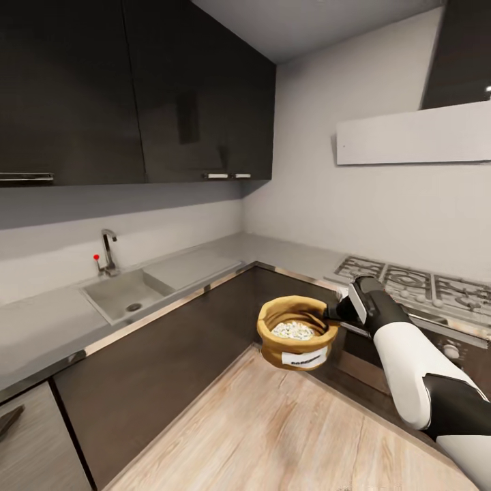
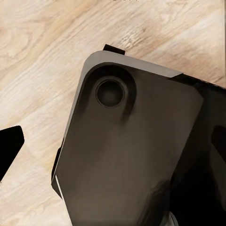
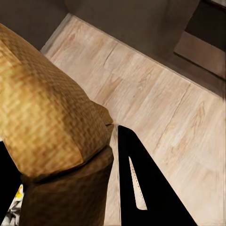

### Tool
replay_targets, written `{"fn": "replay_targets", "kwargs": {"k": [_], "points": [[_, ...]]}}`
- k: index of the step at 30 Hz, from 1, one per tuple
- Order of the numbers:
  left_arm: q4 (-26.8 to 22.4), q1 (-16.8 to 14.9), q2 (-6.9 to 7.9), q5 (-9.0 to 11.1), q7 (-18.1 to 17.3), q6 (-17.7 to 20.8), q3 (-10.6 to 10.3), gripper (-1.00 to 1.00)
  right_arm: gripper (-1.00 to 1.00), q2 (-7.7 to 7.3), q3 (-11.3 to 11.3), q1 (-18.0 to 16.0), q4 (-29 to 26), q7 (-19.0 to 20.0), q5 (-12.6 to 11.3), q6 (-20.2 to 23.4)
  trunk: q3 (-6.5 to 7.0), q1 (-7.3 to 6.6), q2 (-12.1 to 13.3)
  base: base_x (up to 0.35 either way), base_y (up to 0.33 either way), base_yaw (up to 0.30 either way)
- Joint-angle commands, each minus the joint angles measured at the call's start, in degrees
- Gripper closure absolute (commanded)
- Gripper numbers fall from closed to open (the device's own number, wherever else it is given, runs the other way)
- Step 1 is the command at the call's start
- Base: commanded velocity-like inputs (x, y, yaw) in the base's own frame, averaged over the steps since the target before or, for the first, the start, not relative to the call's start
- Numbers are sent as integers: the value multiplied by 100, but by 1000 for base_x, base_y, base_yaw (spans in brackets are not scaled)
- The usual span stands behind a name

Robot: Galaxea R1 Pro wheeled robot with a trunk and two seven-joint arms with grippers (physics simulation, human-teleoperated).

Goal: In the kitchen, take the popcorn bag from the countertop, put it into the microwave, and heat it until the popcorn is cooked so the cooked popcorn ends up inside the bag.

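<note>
The right gripper (image 1: pixel 335 312) holds the popcorn bag (image 1: pixel 298 332) up in the air by its rim.

The brown bag with a white label is above the wood floor (image 1: pixel 286 436), near the gas hob (image 1: pixel 416 283). White popcorn (image 1: pixel 293 331) sits inside. A sink (image 1: pixel 126 294) is in the grey countertop (image 1: pixel 41 327). The left fingers stand apart.

tan woven-look popcorn bag (image 1: pixel 298 331) with white label; white popcorn (image 1: pixel 293 331), perhaps yellow-green specked; glossy dark-brown cabinets (image 1: pixel 136 88); grey countertop (image 1: pixel 204 262); pale wood-grain floor (image 1: pixel 286 429).
</note>
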Motion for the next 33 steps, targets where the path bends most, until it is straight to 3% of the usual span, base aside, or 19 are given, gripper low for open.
{"fn": "replay_targets", "kwargs": {"k": [1,10,16,33], "points": [[-3,-1,-2,22,15,-13,4,-100,100,-36,-28,-5,14,48,48,9,-7,0,-5,0,0,-286],[-3,-1,-2,23,15,-13,1,-100,100,-301,-53,13,22,77,39,29,-7,0,-5,0,0,-289],[-3,-1,-2,23,15,-13,-3,-100,100,-817,-62,102,53,118,-1,58,-7,0,-5,0,0,-290],[-3,-1,-2,32,20,-12,12,-100,100,-846,-68,144,206,119,3,16,-7,0,-5,0,0,-290]]}}
